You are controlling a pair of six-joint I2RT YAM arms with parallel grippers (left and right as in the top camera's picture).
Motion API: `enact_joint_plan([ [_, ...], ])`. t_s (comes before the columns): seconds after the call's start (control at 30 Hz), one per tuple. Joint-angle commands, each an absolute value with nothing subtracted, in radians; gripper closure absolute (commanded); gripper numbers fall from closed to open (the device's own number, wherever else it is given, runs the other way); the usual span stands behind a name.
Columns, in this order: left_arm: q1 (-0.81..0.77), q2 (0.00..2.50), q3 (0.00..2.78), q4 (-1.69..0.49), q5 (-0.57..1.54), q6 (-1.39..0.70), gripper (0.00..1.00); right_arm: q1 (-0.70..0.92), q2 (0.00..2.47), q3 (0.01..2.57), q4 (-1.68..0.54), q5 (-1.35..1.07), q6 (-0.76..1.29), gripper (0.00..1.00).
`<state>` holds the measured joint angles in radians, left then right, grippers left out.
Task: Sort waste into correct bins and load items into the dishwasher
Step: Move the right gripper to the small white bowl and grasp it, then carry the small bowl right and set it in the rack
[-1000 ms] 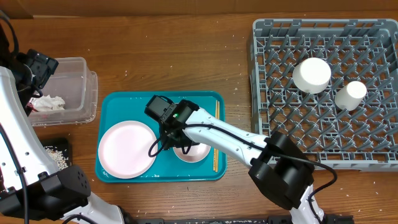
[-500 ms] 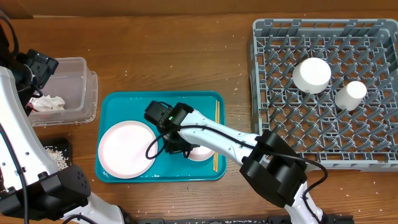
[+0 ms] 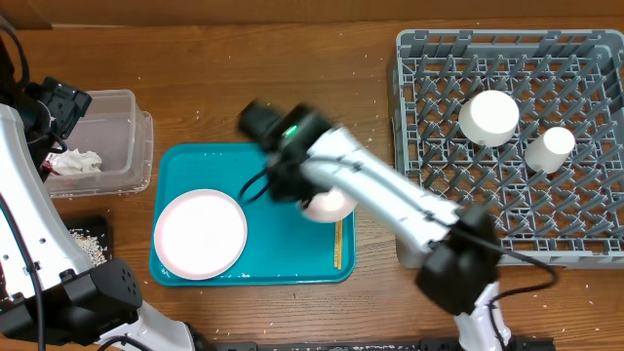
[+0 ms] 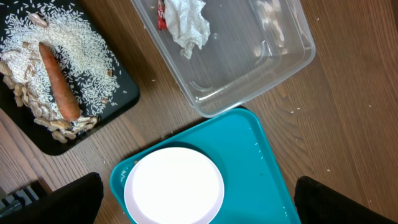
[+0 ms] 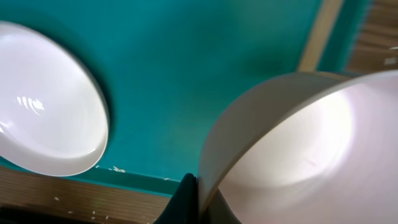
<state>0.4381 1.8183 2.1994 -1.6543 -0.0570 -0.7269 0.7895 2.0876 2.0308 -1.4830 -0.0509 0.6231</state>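
The right pincer (image 5: 198, 199) is closed on the rim of the white bowl (image 3: 328, 205). One dark finger (image 5: 185, 200) shows against the outside of the rim in the right wrist view; the opposing finger shows against the inside. The bowl is tilted, with its opening facing the wrist camera. In the overhead view it sits over the right half of the teal tray (image 3: 283, 261), just beside the upper end of the wooden stick (image 3: 337, 246). The bowl is lifted clear of the tray. The right arm (image 3: 390, 195) appears motion-blurred in the overhead view.

The white plate (image 3: 200, 234) lies flat on the left half of the teal tray, apart from the bowl. The wooden stick lies along the tray's right edge.

The left pincer (image 4: 198, 202) is spread wide and holds nothing; its fingers (image 4: 62, 202) show at the two lower corners of the left wrist view. It hangs over the left side of the counter (image 3: 253, 88).

The clear bin (image 4: 273, 56) stands just beside the tray's upper left corner and contains crumpled paper (image 4: 186, 25). The black tray (image 4: 118, 102) lies in front of the clear bin and carries rice (image 4: 81, 56), a carrot (image 4: 59, 81) and peanuts (image 4: 28, 102).

The dish rack (image 3: 429, 146) stands at the right of the counter, well apart from the teal tray. Two white cups (image 3: 488, 117) stand in its upper right area.
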Motion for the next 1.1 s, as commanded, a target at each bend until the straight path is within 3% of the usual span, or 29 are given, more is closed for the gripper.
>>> enact_joint_plan([
  [0.0, 0.432, 1.822, 2.200, -1.656, -0.070, -0.733, 0.00, 0.627, 1.945, 2.066, -1.509, -0.143, 0.491, 0.96],
  [0.2, 0.432, 1.822, 2.200, -1.656, -0.070, -0.733, 0.00, 0.283, 1.831, 2.065, -1.573, -0.352, 0.287, 0.96],
  [0.37, 0.432, 1.822, 2.200, -1.656, -0.070, -0.733, 0.00, -0.007, 1.822, 2.027, -1.640, -0.749, -0.052, 0.96],
  [0.6, 0.432, 1.822, 2.200, -1.656, -0.070, -0.733, 0.00, -0.283, 1.822, 1.655, -1.669, -1.121, -0.469, 0.96],
  [0.8, 0.432, 1.822, 2.200, -1.656, -0.070, -0.733, 0.00, -0.424, 1.823, 1.456, -1.590, -1.139, -0.525, 0.96],
  [1.07, 0.432, 1.822, 2.200, -1.656, -0.070, -0.733, 0.00, -0.585, 1.823, 1.414, -1.577, -1.110, -0.528, 0.96],
])
